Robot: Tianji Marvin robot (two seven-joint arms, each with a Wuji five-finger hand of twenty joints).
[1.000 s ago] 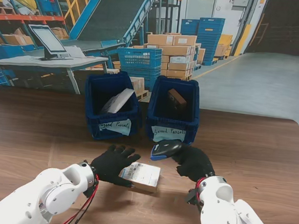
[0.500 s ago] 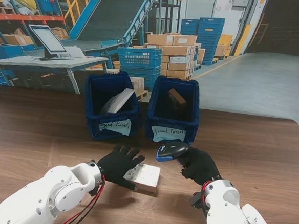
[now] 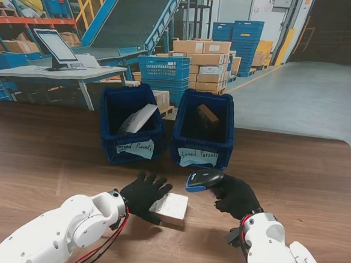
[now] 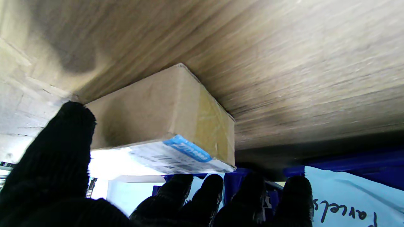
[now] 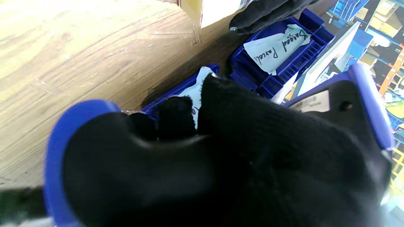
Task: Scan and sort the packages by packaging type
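Stand view, left to right: my left hand [image 3: 144, 194] is open at the left side of the small cardboard box [image 3: 171, 207] on the wooden table [image 3: 305, 170], thumb near its near side and fingers spread past its far left corner, so I judge it still moving in rather than holding yet; at about two to three o'clock from the box my right hand [image 3: 236, 196] is wrapped tight round the blue-and-black scanner [image 3: 201, 179], its head pointing toward nine o'clock, over the box; at twelve o'clock stand the two blue bins, the bagged-parcels bin [image 3: 131, 141] and, to its right, the boxed-parcels bin [image 3: 202, 150], each already holding a parcel. Left wrist view shows the printed label [image 4: 176, 157] on the box's upper face, beside my fingers [image 4: 176, 189]; the risk I see is those fingers covering the barcode, or the box skidding from too shallow a grip, so that the scan misreads.
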